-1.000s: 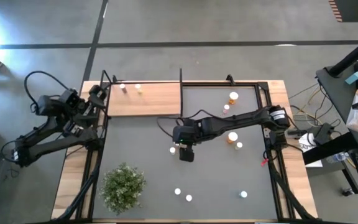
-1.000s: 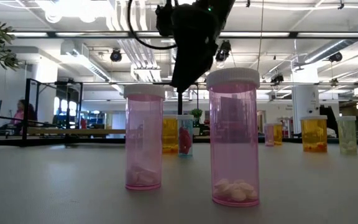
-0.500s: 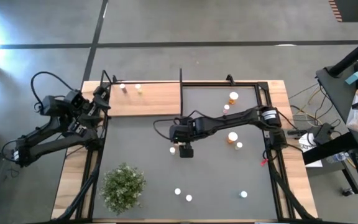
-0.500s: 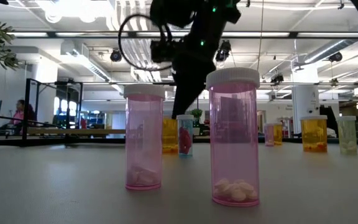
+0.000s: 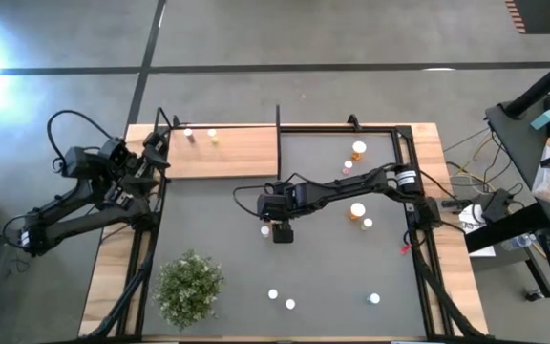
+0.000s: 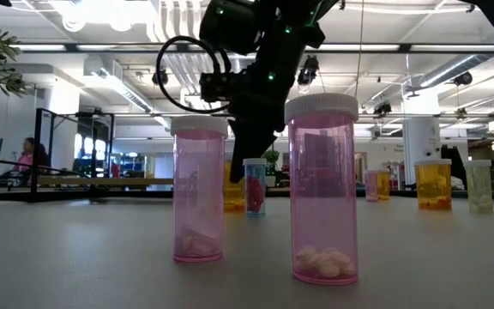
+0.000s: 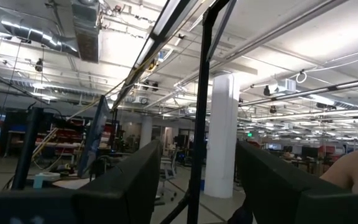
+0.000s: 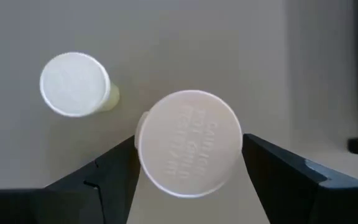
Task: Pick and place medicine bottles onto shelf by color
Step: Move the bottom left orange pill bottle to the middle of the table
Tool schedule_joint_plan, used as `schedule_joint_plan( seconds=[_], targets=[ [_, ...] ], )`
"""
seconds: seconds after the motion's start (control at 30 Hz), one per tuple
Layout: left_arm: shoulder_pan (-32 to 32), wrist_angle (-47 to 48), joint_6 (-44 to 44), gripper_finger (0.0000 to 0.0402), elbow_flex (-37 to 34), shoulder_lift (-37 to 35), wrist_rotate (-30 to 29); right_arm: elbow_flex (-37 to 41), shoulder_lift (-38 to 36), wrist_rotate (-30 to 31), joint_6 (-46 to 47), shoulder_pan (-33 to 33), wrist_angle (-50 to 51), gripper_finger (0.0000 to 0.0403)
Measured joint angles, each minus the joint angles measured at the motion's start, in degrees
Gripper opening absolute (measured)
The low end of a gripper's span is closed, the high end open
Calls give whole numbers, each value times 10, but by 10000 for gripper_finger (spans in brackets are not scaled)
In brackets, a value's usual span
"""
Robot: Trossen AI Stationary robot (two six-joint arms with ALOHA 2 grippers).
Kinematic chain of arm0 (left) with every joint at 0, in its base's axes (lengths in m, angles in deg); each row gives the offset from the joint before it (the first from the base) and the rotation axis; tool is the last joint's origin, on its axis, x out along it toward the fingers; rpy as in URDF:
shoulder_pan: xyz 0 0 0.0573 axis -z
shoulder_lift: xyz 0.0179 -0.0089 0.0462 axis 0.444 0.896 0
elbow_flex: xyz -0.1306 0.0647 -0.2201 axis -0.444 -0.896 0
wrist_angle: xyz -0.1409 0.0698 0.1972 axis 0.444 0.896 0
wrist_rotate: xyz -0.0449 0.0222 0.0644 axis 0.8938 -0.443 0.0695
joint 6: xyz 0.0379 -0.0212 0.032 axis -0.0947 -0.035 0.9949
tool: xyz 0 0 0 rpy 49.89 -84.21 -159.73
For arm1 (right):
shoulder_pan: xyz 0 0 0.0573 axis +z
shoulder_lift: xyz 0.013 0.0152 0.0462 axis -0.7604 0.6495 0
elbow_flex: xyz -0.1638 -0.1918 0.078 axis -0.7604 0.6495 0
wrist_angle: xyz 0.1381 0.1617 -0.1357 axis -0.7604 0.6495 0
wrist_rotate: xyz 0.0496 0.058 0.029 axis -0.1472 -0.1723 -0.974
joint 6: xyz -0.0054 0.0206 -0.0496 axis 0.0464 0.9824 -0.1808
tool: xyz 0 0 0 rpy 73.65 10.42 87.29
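White-capped bottles (image 5: 358,150) upright, scattered; two on shelf (image 5: 242,153).

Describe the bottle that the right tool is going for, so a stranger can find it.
Start at the shelf, then go to the table's middle. The bottle stands under the right tool, between its fingers. A smaller yellow bottle stands beside it.
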Motion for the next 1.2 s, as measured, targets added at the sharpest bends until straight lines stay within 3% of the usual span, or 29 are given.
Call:
schedule_joint_plan(
  seconds=[0.27,0.77,1.2],
  targets=[
    [0,0,0,193,0,-1,0,0,-1,0,0,0,-9,221],
    [0,0,0,193,0,0,0,0,-1,2,24,1,-18,199],
    [0,0,0,193,0,0,0,0,2,3,68,-30,-187,203]
  ],
)
